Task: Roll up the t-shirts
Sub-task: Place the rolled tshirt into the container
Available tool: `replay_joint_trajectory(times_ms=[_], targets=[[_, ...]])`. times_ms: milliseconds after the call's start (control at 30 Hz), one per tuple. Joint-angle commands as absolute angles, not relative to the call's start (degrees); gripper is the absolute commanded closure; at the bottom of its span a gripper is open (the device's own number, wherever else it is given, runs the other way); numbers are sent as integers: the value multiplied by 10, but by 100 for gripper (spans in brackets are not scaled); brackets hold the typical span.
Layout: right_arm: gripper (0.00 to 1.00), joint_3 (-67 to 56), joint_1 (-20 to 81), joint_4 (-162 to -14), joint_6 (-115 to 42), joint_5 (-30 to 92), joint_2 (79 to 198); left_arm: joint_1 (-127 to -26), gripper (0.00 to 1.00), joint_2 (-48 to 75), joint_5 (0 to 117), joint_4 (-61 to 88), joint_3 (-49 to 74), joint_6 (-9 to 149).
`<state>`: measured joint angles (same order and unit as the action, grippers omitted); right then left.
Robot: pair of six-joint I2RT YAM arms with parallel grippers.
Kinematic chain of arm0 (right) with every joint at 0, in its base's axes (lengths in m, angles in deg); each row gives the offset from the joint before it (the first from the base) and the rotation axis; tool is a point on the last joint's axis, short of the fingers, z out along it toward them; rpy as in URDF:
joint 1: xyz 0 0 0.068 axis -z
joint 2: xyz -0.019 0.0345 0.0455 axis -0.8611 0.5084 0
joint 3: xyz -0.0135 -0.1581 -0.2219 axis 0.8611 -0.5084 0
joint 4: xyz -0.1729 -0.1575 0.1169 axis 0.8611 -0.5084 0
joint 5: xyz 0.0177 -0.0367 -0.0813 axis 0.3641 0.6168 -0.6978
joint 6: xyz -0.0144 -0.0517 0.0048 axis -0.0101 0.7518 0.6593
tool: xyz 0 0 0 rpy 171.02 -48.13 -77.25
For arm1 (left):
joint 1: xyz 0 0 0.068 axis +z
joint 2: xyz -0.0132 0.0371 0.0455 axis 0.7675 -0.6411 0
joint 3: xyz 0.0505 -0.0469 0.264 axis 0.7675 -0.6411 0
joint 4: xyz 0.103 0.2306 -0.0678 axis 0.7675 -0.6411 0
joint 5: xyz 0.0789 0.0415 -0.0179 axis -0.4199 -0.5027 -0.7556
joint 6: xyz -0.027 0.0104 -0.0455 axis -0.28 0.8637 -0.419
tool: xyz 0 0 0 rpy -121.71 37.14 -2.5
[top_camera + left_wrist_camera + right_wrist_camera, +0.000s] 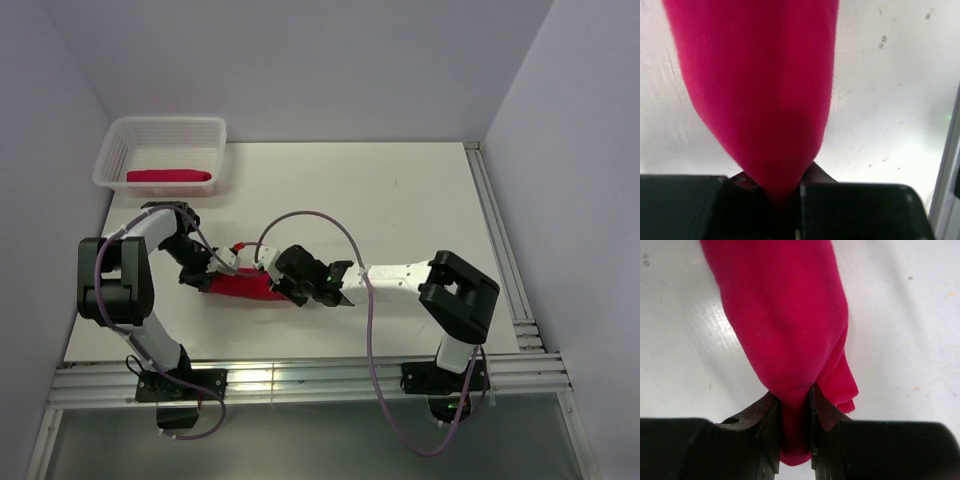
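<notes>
Quick tally, just counting: two red t-shirts (170, 176) (243, 289), one white lattice basket (113, 152), two robot arms (115, 280) (400, 274) with two grippers (212, 276) (278, 285), and one table (400, 200).

The near-left tabletop (400, 200) is blocked by the red t-shirt (243, 289), gripped between left tool (212, 278) and right tool (283, 290). The far-left corner is occupied by the basket (160, 121). Open surface is left beyond and to the right.

1. T-shirt (785, 315): soft, matt crimson cloth with a fine knit.
2. Counter (900, 315): smooth white surface, faintly glossy, lightly scuffed.
3. Basket (215, 155): white plastic lattice.
</notes>
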<state>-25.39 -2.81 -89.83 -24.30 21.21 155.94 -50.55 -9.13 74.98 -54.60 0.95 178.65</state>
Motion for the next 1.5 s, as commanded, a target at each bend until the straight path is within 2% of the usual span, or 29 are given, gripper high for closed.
replay_joint_trajectory(times_ms=[0,133,333,500,833,1067,1267,1467], targets=[[100,-210,-1,-953,-248,215,1570,-490,100,-67,796,-607,28,1783],[100,-162,13,-984,-227,208,1584,-479,100,-58,775,-570,38,1751],[100,-104,40,-997,-219,184,1596,-447,100,-84,801,-572,160,1691],[100,-26,51,-1008,-217,128,1641,-436,100,-67,775,-472,201,1619],[100,307,84,-1047,-215,13,1801,-435,100,-126,710,-362,386,1499],[100,391,89,-931,-221,-55,1877,-436,100,-185,670,-274,472,1398],[100,486,88,-876,-231,-92,1967,-436,100,-236,663,-145,408,1296],[100,522,88,-822,-224,-112,1991,-435,100,-353,681,-156,523,1213]])
